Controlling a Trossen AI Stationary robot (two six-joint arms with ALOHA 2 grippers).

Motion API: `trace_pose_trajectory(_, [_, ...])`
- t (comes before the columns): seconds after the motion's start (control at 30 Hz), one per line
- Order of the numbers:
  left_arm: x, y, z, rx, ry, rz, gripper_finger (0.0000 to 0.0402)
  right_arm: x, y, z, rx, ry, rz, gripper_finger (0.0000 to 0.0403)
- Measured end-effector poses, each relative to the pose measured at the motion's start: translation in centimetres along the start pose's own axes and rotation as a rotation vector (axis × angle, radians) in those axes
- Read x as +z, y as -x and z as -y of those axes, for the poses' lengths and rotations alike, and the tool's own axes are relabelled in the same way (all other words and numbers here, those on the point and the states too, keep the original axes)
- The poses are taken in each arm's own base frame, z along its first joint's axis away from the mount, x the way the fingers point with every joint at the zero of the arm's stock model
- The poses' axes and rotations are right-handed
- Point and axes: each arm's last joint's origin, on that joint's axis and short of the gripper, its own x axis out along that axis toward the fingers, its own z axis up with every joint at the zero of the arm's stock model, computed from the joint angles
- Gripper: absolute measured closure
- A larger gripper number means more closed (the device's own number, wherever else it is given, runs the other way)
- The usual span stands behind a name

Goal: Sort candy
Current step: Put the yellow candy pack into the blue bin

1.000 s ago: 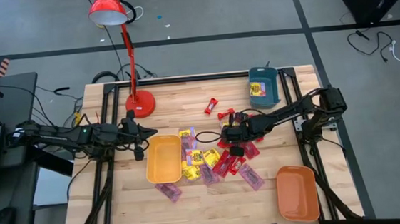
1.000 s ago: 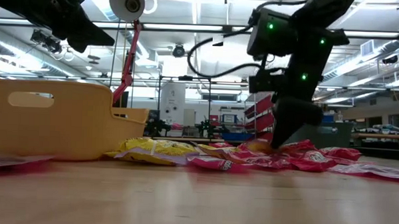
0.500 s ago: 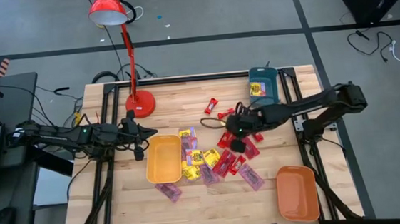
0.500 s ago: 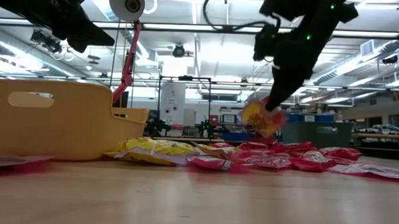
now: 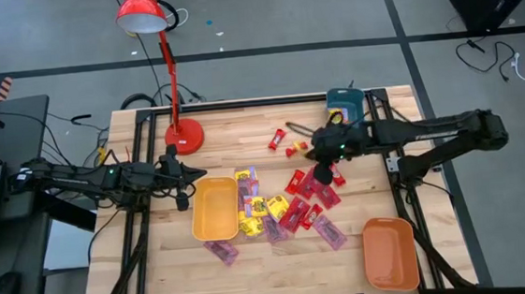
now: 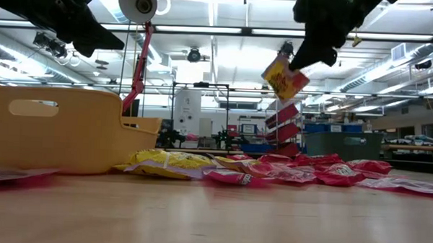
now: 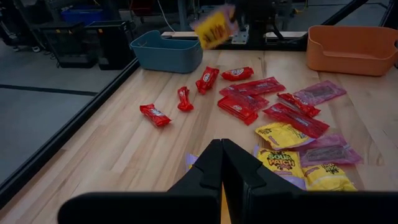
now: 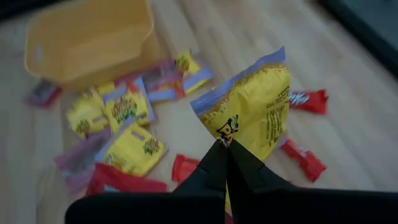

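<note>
Print on the lifted yellow packet (image 8: 252,112) blurred, unreadable. Low view: left hand (image 6: 97,36) cut off by top edge; candy pile (image 6: 272,170) to the right of yellow tray (image 6: 53,137).

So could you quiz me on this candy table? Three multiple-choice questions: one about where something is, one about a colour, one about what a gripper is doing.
1. Where is the teal tray?
A. at the table's far edge, right of the lamp
B. at the near left corner
C. under the yellow tray

2. What colour is the packet being carried?
A. red
B. yellow
C. green

3. What is the right gripper doing?
A. lying open on the table
B. shut on a packet, raised above the pile
C. resting in the orange tray

Answers:
A, the teal tray sits by the far edge.
B, the yellow packet shows dark print.
B, the right gripper pinches it in the air.
</note>
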Motion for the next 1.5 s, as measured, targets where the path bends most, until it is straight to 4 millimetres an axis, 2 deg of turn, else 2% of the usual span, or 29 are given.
trace_pose_trajectory(0.23, [0.0,0.0,0.0,0.0,0.0,0.0,0.0394,0.8,2.3,2.2,-0.13,-0.065,0.118,0.0403])
trace_pose_trajectory(0.4, [0.0,0.0,0.0,0.0,0.005,0.0,0.0394,0.6,3.5,4.0,-0.215,-0.125,0.121,0.0403])
trace_pose_trajectory(0.6, [0.0,0.0,0.0,0.0,0.007,0.001,0.0394,-0.5,4.5,6.5,-0.36,-0.361,0.056,0.0403])
trace_pose_trajectory(0.73, [0.0,0.0,0.0,0.0,0.008,0.003,0.0394,-0.9,4.7,7.8,-0.419,-0.452,0.03,0.0403])
trace_pose_trajectory(1.13, [0.0,0.0,0.0,0.0,0.007,0.001,0.0394,-1.2,5.2,10.9,-0.452,-0.553,-0.003,0.0403])
trace_pose_trajectory(1.5, [0.1,0.0,0.0,-0.001,0.01,0.006,0.0394,-1.6,5.4,13.4,-0.435,-0.541,-0.001,0.0403])
